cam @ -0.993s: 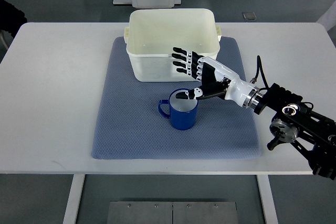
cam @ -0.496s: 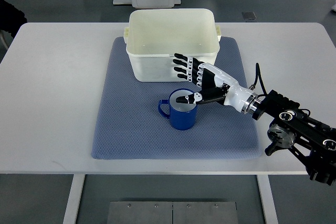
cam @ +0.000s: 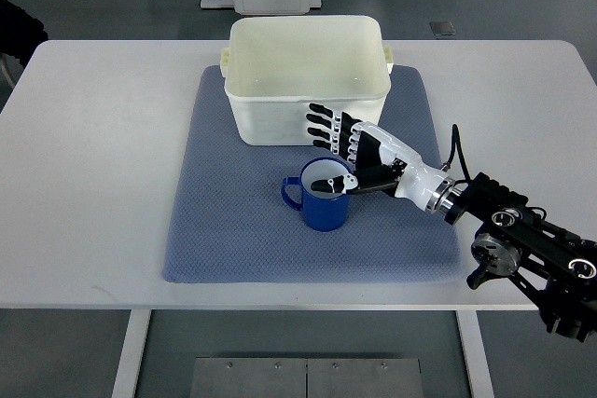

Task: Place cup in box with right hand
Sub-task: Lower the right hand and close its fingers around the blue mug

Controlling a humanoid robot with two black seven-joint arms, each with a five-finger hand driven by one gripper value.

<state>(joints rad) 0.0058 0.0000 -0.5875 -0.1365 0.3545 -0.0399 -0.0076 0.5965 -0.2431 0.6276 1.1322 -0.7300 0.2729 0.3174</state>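
Desk: white, rectangular top filling most of the frame; its left third is bare.

Mat: blue-grey textured sheet lying flat on the desk at frame centre, reaching from under the box down to near the desk's lower edge.

Cup: dark blue mug standing upright on the mat, just below and slightly right of frame centre, with its handle pointing toward the left of the frame and its pale inside visible from above. It sits outside the box, below the box's near wall and clear of it.

Box: cream plastic tub, open-topped, with small lugs on its left and right rims. It stands on the upper part of the mat at centre top of the frame. Its interior shows no contents.

Right hand: black-and-white fingered hand at frame centre, entering from the lower right. Four fingers are stretched out nearly straight and spread, pointing toward the left of the frame and overlapping the box's near wall in the picture. The thumb lies over the cup's right rim, its tip above the opening. Nothing is enclosed; the hand holds nothing, and whether the thumb touches the rim cannot be told.

Right arm: white forearm sleeve, then black jointed housing with cable, running to the lower right edge of the frame.
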